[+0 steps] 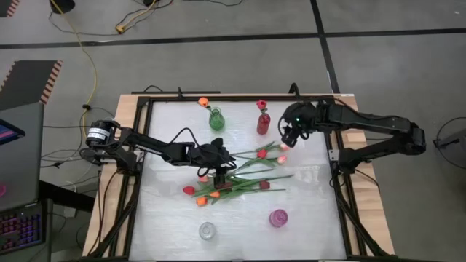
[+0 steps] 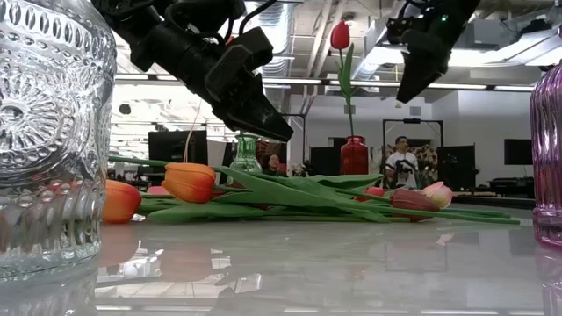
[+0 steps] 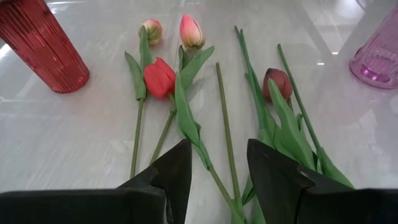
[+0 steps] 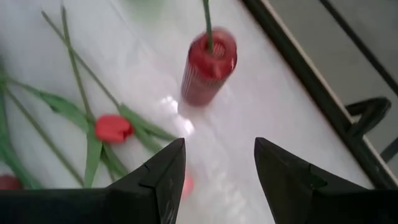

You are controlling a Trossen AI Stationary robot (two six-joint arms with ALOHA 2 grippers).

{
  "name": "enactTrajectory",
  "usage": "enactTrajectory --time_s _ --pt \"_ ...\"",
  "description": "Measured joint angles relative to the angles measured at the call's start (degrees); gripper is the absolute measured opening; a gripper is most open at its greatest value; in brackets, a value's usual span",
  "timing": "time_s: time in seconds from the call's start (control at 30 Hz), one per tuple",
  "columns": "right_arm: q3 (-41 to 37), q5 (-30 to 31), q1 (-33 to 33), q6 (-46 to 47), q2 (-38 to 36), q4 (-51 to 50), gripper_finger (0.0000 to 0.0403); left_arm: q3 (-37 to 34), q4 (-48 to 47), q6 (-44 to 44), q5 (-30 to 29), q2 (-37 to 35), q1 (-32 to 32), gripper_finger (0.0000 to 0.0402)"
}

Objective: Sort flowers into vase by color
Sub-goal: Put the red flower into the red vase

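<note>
Left gripper is low over the pile of loose flowers at the middle of the counter. Its fingers stand apart and hold nothing; green stems run between and beneath them, and whether they touch cannot be told.

Right gripper hangs raised off the counter just beside the red vase, on its right in the high view. Its fingers are half open and empty.

Vases, 4 in all:
- red vase at the back, holding 1 red tulip upright;
- green vase at the back, holding 1 orange tulip;
- purple vase at the front, with no stem in it;
- clear glass vase at the front, also without a stem.

Loose flowers lie flat on the counter between the 2 rows of vases, orange, red, pink and dark maroon heads mixed, stems crossing.
</note>
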Motion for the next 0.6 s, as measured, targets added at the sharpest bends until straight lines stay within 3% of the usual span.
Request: enactTrajectory --time_s 0.6 --pt "-0.1 0.0 17.0 9.8 0.2 -0.5 0.0218 0.0 0.3 1.0 0.0 0.0 0.0 0.0143"
